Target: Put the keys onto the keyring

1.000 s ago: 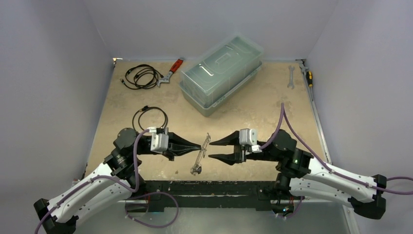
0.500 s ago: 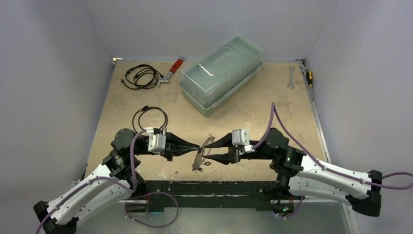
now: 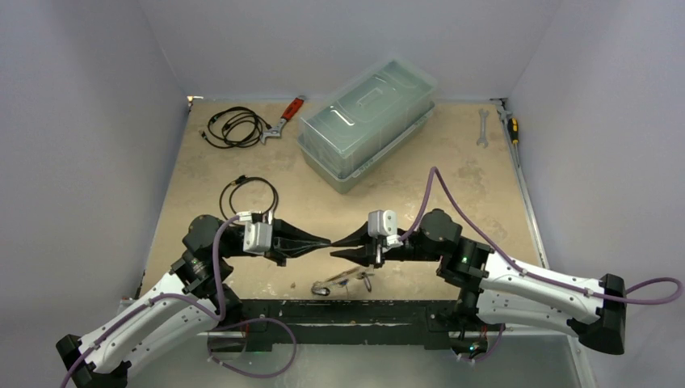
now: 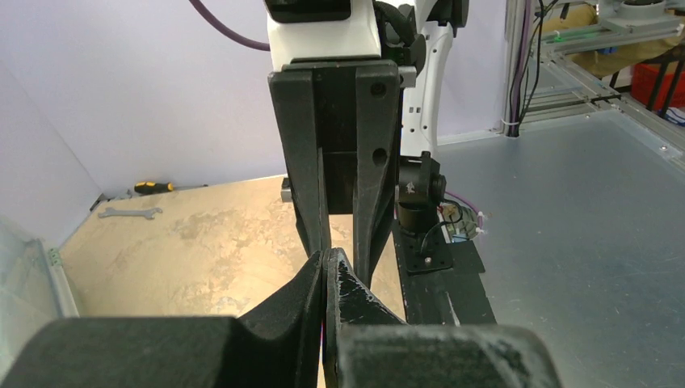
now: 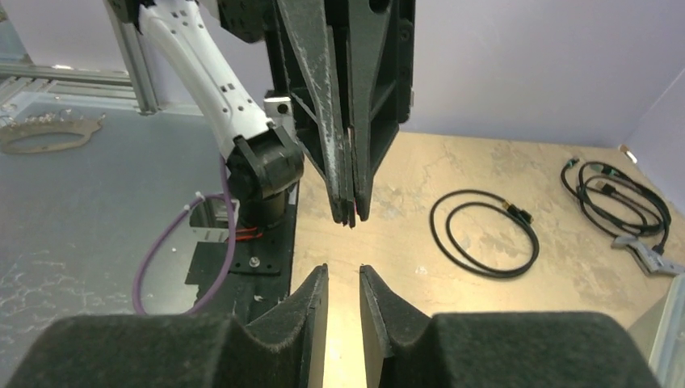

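I see the keyring (image 3: 346,276) in mid-air, the keys (image 3: 322,286) at its left end, close to the table's (image 3: 501,186) near edge, just below both claws, left gripper (image 4: 325,263) pressed together, right gripper (image 5: 343,275) narrowly parted on nothing, tips almost meeting, open room ahead up to the plastic box (image 3: 367,121).

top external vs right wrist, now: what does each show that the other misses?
Only top external: the keyring and keys in mid-air near the table's front edge, plus the clear box, spanner and screwdriver. Only right wrist: the metal floor beside the table. Both: the left gripper shut, tip to tip with the right, and the black cable loop.
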Tool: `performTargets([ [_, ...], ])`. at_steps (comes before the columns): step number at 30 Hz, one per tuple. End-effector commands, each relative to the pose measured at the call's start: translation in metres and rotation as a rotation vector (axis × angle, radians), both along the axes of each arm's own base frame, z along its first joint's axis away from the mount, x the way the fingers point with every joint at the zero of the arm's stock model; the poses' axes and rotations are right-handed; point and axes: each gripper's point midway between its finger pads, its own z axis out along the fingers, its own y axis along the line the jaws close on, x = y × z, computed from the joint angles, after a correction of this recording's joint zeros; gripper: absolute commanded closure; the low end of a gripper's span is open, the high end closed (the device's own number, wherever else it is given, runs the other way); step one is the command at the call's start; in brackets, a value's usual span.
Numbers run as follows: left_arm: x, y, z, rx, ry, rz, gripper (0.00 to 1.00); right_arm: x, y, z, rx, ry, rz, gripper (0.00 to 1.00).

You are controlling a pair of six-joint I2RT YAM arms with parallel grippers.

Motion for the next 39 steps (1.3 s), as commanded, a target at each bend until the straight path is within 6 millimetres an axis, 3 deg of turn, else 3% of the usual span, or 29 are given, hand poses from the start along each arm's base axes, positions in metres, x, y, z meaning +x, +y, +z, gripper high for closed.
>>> performTargets([
  [1,0.011,0.001,0.004,-0.013,0.005,0.06,1.0,0.02,0.005,0.006,0.016,0.013,-0.095,0.75],
  [4,0.044,0.005,-0.002,0.022,0.041,0.236,1.0,0.056,-0.003,-0.017,-0.044,0.137,-0.325,0.64],
  [6,0.07,0.01,-0.011,0.057,0.08,0.373,0.88,0.078,-0.018,-0.04,-0.073,0.269,-0.514,0.54],
  [10,0.105,0.02,-0.027,0.117,0.147,0.547,0.58,0.096,-0.06,-0.093,-0.139,0.536,-0.836,0.41],
  [12,0.114,0.022,-0.035,0.144,0.17,0.589,0.37,0.095,-0.085,-0.121,-0.161,0.709,-1.005,0.41],
  [13,0.118,0.022,-0.039,0.157,0.184,0.602,0.32,0.094,-0.097,-0.135,-0.191,0.75,-1.068,0.4],
  [19,0.124,0.009,-0.08,0.307,0.264,0.571,0.27,0.069,-0.144,-0.2,-0.339,0.984,-1.349,0.39],
  [23,0.123,0.001,-0.102,0.397,0.316,0.531,0.27,0.049,-0.136,-0.239,-0.47,1.046,-1.275,0.41],
  [29,0.125,0.004,-0.104,0.41,0.29,0.543,0.27,0.043,-0.119,-0.27,-0.615,1.016,-1.205,0.45],
  [34,0.125,0.004,-0.106,0.422,0.287,0.543,0.28,0.034,-0.107,-0.286,-0.73,0.956,-1.153,0.47],
  [39,0.127,0.006,-0.106,0.428,0.283,0.557,0.28,0.028,-0.1,-0.286,-0.765,0.904,-1.112,0.43],
])
